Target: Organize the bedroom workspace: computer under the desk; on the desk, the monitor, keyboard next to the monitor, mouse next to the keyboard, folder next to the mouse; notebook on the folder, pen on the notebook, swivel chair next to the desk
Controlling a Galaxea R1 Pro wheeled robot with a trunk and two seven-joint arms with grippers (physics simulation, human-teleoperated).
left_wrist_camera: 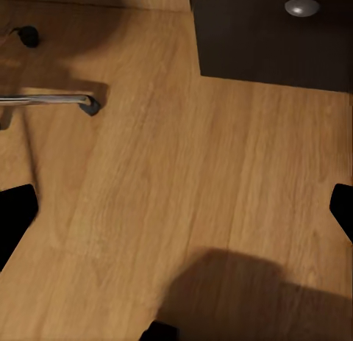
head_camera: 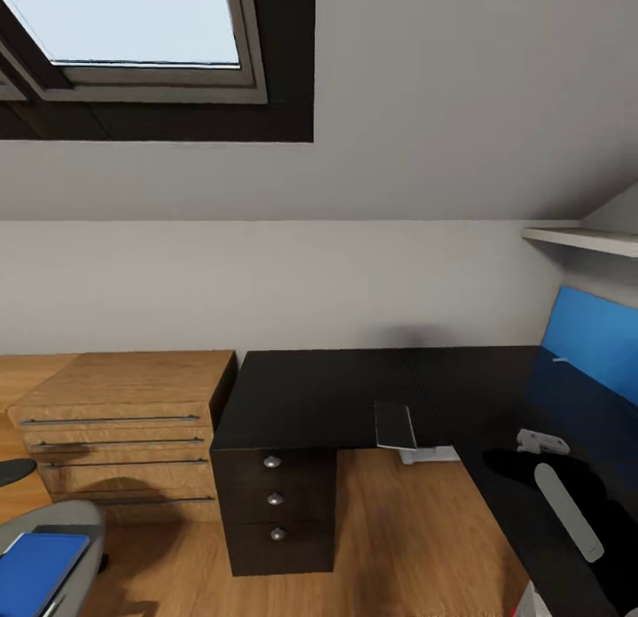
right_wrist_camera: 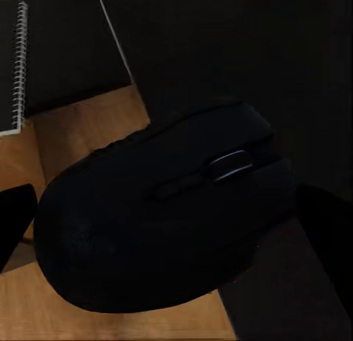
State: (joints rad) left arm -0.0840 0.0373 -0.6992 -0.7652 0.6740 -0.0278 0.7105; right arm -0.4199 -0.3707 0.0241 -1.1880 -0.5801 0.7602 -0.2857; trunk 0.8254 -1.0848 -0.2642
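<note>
Mouse between right end effector fingers | notebook nearby

desk: glossy black | floor: wood | mouse: matt

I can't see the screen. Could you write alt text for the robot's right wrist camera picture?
A dark computer mouse with a grey scroll wheel sits close up in the middle of the picture, between the dark fingertips of the right gripper at the two side edges. Behind it lie the glossy black desk top, a strip of wooden floor and the spiral binding of a notebook.
</note>
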